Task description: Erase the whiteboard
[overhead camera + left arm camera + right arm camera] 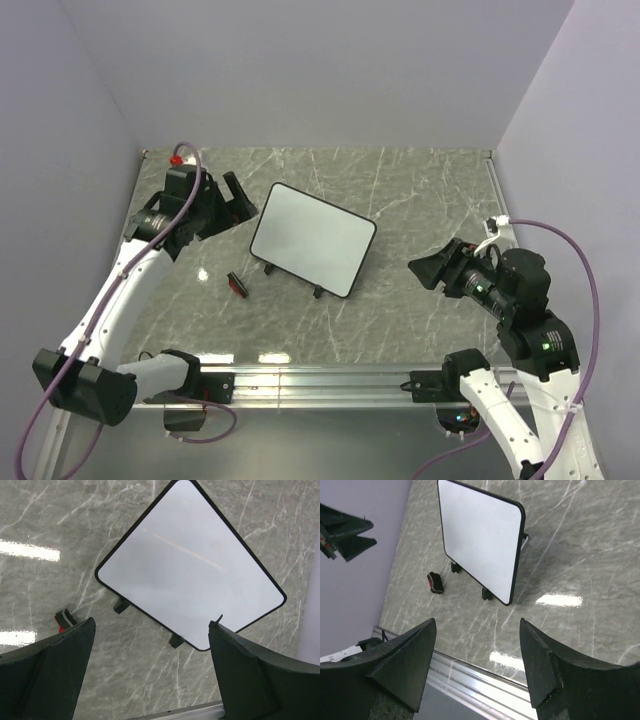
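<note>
- Top view: the whiteboard sits near the middle of the marble table, turned at an angle. Its two black feet are on the edge nearer the arms, and its face looks blank.
- The left gripper hovers just beside the board's left corner with its fingers spread and nothing between them.
- The right gripper hangs well to the right of the board, pointing towards it. Its fingers are also apart and empty.
- A small red-and-black eraser lies on the table near the board's near-left foot, not touching it.
- A metal rail runs along the table's near edge.
- Left wrist view: the two dark fingers stand wide apart at the bottom corners and hold nothing.
- The whiteboard fills the middle as a tilted rectangle with a faint pale streak across its face. Both feet show under its lower-left edge.
- The eraser peeks out just above the left finger.
- Right wrist view: the fingers are parted, with bare table between them.
- Beyond them the whiteboard leans back, propped on its feet, white and unmarked.
- The eraser lies to the left of the board's feet.
- The left claw's open fingers show at the upper left, against the wall.
</note>
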You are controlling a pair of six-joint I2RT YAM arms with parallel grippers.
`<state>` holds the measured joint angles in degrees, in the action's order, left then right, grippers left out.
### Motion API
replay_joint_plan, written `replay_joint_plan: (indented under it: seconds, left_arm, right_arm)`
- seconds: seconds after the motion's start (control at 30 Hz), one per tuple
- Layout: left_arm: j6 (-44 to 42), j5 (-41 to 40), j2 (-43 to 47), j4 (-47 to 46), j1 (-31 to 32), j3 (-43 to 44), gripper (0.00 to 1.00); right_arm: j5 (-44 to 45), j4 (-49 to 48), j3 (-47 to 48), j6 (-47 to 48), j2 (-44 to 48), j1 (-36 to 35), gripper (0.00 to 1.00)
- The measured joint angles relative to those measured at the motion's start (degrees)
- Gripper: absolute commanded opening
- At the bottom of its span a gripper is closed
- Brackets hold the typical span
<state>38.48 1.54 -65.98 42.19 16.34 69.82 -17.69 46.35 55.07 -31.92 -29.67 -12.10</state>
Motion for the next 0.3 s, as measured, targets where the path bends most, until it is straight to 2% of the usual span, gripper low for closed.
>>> replay_joint_plan:
  seconds: [0.3]
  left_arm:
    - [-2.4, -1.7, -2.1, 0.1, 0.0, 3.5, 1.0]
  right_arm:
    - [-2.0, 0.0, -0.6, 0.7, -0.5, 0.0, 0.75]
